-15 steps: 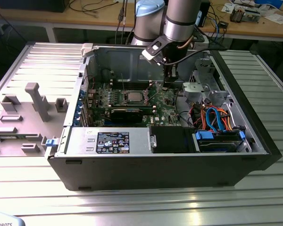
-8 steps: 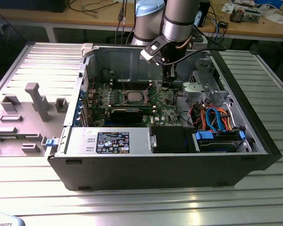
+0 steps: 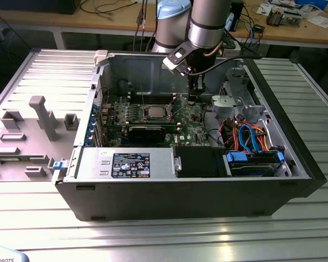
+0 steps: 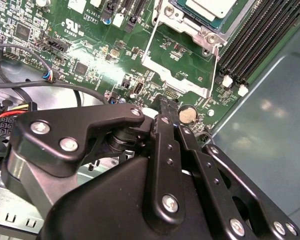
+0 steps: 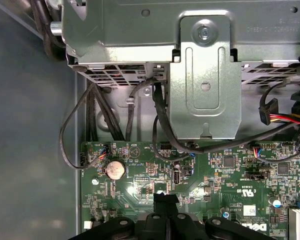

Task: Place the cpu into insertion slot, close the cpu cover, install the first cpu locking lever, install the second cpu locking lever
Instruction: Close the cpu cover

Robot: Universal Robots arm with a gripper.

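The closed hand (image 4: 166, 106) hangs over the green board (image 4: 90, 50), apart from the seated cpu (image 4: 206, 7).

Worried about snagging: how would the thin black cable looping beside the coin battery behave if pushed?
The thin black cable is probably floppy and light: it lies in a loose curve. One end seems plugged into the green board, so it would likely bend aside, not slide.

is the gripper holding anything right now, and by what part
Nothing is held. The gripper is shut and empty over the motherboard; the cpu lies apart.
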